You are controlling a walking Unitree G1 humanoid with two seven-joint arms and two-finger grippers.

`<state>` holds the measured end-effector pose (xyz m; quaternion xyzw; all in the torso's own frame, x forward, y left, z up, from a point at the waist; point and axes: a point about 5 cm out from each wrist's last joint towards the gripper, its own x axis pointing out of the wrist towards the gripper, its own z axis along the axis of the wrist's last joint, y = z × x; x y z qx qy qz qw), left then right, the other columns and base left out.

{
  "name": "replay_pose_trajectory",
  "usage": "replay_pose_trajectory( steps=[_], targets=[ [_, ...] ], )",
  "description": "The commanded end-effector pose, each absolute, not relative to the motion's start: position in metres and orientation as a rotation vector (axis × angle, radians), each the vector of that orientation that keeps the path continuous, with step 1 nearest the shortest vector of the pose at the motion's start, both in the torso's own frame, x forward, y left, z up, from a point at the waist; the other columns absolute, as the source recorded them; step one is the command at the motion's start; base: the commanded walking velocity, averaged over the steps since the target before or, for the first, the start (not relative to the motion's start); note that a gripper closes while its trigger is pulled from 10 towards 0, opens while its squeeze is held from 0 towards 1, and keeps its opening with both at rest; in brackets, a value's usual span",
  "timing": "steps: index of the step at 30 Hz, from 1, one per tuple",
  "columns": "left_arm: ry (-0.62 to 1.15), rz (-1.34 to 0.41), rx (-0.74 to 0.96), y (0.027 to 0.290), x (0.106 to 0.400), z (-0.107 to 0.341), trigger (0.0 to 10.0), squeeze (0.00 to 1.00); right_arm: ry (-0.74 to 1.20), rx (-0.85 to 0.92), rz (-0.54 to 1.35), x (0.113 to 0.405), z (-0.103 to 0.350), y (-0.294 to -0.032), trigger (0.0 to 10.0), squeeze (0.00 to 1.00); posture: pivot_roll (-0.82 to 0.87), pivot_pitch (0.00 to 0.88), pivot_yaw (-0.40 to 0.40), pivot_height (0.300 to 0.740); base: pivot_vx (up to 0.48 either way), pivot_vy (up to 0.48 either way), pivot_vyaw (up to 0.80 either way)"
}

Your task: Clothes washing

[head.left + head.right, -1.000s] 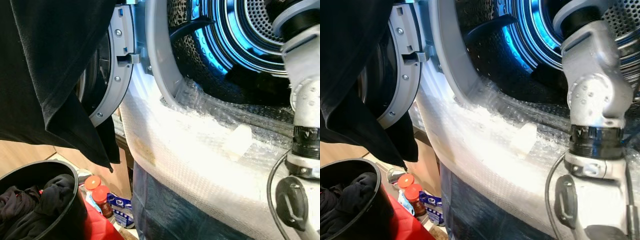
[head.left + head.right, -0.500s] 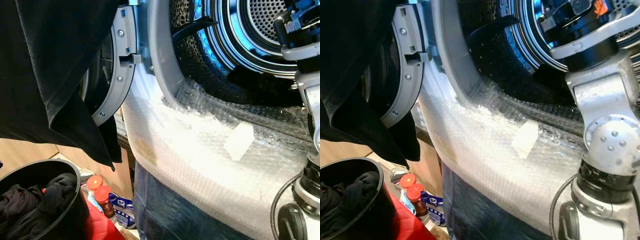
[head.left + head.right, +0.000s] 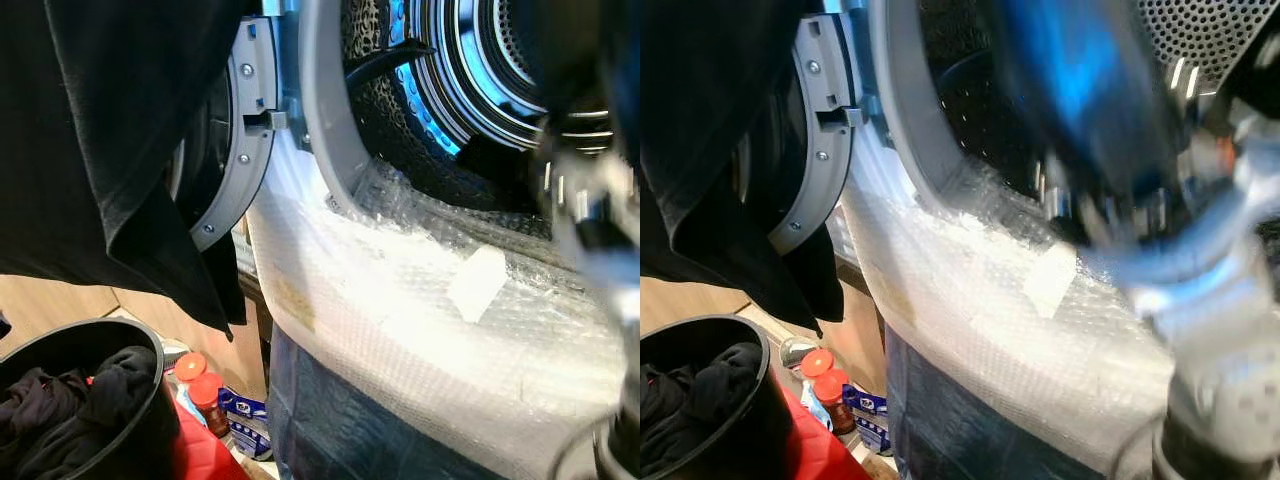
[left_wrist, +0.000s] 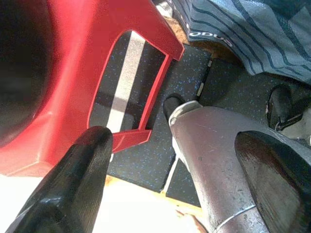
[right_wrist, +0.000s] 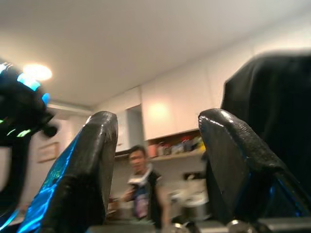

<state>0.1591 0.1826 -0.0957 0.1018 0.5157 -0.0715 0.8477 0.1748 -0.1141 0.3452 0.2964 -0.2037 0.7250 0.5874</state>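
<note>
A black garment (image 3: 100, 130) hangs down at the upper left, in front of the washer's open door (image 3: 228, 150); what holds it up is out of frame. The lit drum (image 3: 470, 70) gapes beyond its grey rim. My right arm (image 3: 1200, 250) crosses the drum's mouth as a blur. In the right wrist view the right gripper (image 5: 159, 119) is open and empty, pointing into the room, with black cloth (image 5: 272, 121) beside it. The left gripper (image 4: 172, 138) hangs open, low over the floor beside a red stool (image 4: 63, 58).
Bubble wrap (image 3: 400, 300) with a white patch (image 3: 477, 283) covers the washer's lower rim. A black basket (image 3: 150, 350) of dark clothes (image 3: 60, 410) stands at the lower left on the red stool. Orange-capped bottles (image 3: 195, 385) sit on the floor. A person (image 5: 143, 194) stands far off.
My right arm has swung across the drum's opening and is now blurred with motion. The hanging garment, basket and washer stay put; the view has shifted slightly.
</note>
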Motion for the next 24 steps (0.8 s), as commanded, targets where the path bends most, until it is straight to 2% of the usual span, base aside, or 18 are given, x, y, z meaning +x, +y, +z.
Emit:
replay_pose_trajectory(
  steps=[1, 5, 7, 8, 10, 15, 21, 24],
  targets=[
    [1.148, -0.171, 0.228, 0.183, 0.145, -0.101, 10.0, 0.0, -0.472, 0.657, 1.776, 0.162, 0.346, -0.112, 10.0, 0.0, -0.13, 0.008, 0.0, 0.74, 0.0, 0.0, 0.0],
    [1.144, -0.178, 0.226, 0.18, 0.146, -0.101, 10.0, 0.0, -0.289, 0.732, 1.777, 0.159, 0.319, -0.106, 10.0, 0.0, -0.13, 0.011, -0.005, 0.74, 0.0, 0.0, 0.0],
    [1.143, -0.178, 0.225, 0.18, 0.146, -0.101, 10.0, 0.0, -0.264, 0.751, 1.771, 0.16, 0.316, -0.106, 10.0, 0.0, -0.13, 0.011, -0.005, 0.74, 0.0, 0.0, 0.0],
    [1.143, -0.179, 0.225, 0.179, 0.146, -0.101, 10.0, 0.0, -0.152, 0.733, 1.735, 0.161, 0.297, -0.105, 10.0, 0.0, -0.13, 0.013, -0.007, 0.74, 0.0, 0.0, 0.0],
    [1.143, -0.181, 0.226, 0.179, 0.146, -0.101, 10.0, 0.0, -0.056, 0.734, 1.704, 0.161, 0.276, -0.108, 10.0, 0.0, -0.13, 0.013, -0.009, 0.74, 0.0, 0.0, 0.0],
    [1.143, -0.181, 0.225, 0.178, 0.147, -0.101, 10.0, 0.0, 0.074, 0.77, 1.649, 0.16, 0.245, -0.115, 10.0, 0.0, -0.12, 0.016, -0.01, 0.74, 0.0, 0.0, 0.0],
    [1.148, -0.18, 0.225, 0.178, 0.144, -0.102, 10.0, 0.0, 0.355, 0.682, 1.522, 0.158, 0.178, -0.129, 10.0, 0.0, -0.12, 0.013, -0.011, 0.74, 0.0, 0.0, 0.0],
    [1.149, -0.174, 0.224, 0.179, 0.144, -0.102, 10.0, 0.0, 0.471, 0.66, 1.394, 0.162, 0.145, -0.138, 10.0, 0.0, -0.11, 0.01, -0.019, 0.74, 0.0, 0.0, 0.0]
  ],
)
